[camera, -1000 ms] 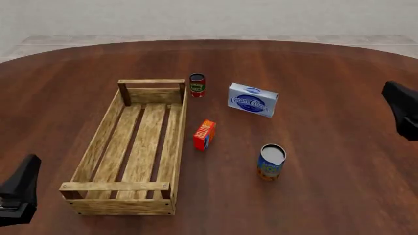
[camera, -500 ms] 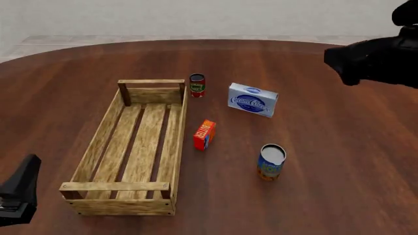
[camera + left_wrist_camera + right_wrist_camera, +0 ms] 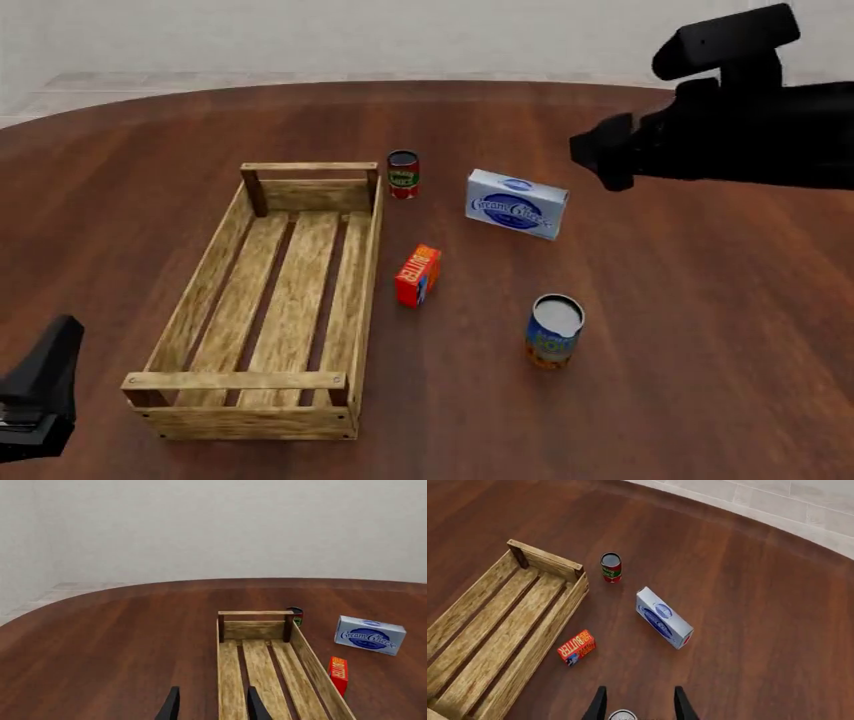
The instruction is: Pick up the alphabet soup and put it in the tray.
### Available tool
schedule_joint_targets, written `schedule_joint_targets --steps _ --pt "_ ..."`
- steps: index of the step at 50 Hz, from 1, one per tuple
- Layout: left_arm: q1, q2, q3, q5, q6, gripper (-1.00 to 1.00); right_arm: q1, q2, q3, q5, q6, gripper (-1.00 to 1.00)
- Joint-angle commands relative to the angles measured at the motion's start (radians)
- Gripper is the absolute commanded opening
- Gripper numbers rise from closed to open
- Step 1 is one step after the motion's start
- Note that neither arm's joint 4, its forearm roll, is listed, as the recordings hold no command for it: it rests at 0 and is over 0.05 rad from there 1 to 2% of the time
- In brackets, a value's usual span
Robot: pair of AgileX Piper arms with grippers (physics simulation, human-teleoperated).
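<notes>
Now right pincer (image 3: 637,705) released, fingers apart, high above alphabet soup (image 3: 554,331), not touching

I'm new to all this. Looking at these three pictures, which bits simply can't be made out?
- Soup can: in the right wrist view only its top rim shows, cut off by the picture's edge.
- Right gripper: out of sight in the left wrist view.
- Left gripper: cut off by the edge in the front view.
- Small red can: mostly hidden behind the crate in the left wrist view.
</notes>
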Motion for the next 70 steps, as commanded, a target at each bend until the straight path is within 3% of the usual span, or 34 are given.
schedule_joint_targets --steps 1,43,59,70 --pt "0.0 0.0 0.0 0.0 0.0 1.0 0.034 0.06 -0.012 0.007 -0.01 1.0" --pt "0.0 0.0 0.0 0.0 0.0 1.0 0.082 0.138 0.033 -0.008 -0.036 1.0" --pt "0.0 0.0 0.0 0.0 0.0 1.0 0.091 0.158 0.072 -0.04 0.008 1.0" --pt "0.0 0.0 0.0 0.0 0.0 1.0 0.089 0.163 0.091 -0.052 0.004 1.0"
